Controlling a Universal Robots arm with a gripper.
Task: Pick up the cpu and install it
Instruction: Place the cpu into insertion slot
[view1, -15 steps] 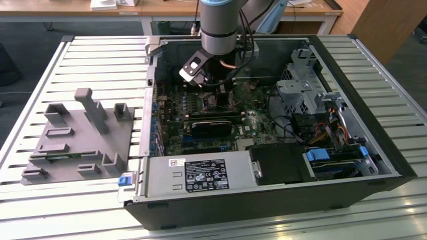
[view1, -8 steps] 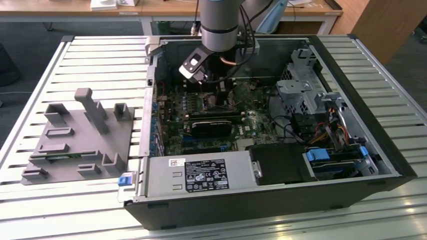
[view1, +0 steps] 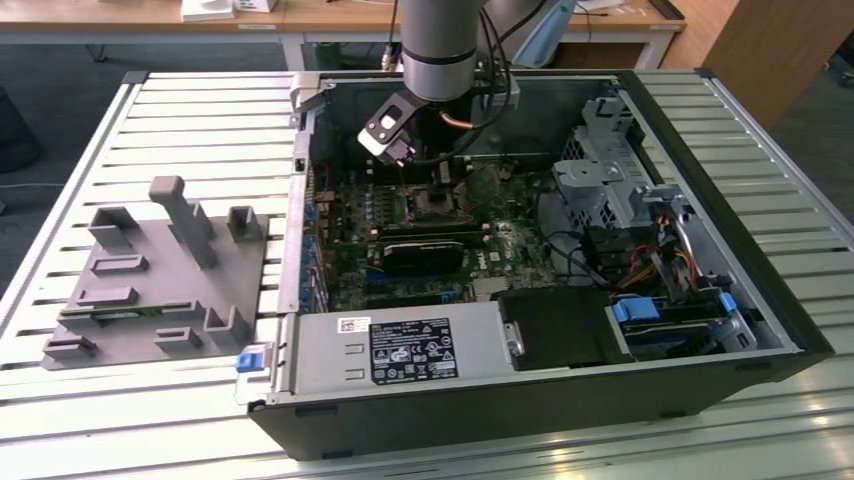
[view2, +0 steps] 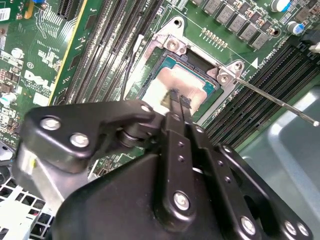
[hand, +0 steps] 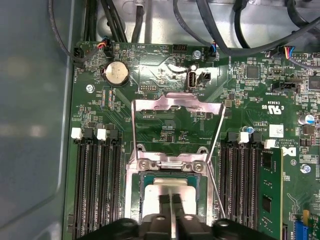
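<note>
On the bench (view1: 80, 110) sits the open computer case (view1: 747, 300). In its motherboard (hand: 250, 100) socket the cpu (hand: 167, 187) lies flat, retention frame (hand: 175, 100) raised. The end effector (view2: 179, 97), pinched narrow and empty, hovers at the chip's top. Seating looks in hand; clamping not yet done.

Here's the arm (view1: 439, 45): a silver-grey tube with a darker band low down, black cables (view1: 497, 45) trailing alongside. At the wrist sits a black block (view1: 387, 130) with a pale face. In the second wrist view the gripper (view2: 179, 97) is matte black links studded with silver screws (view2: 181, 200), with thin black fingers (view2: 173, 100), black to the tips.
</note>
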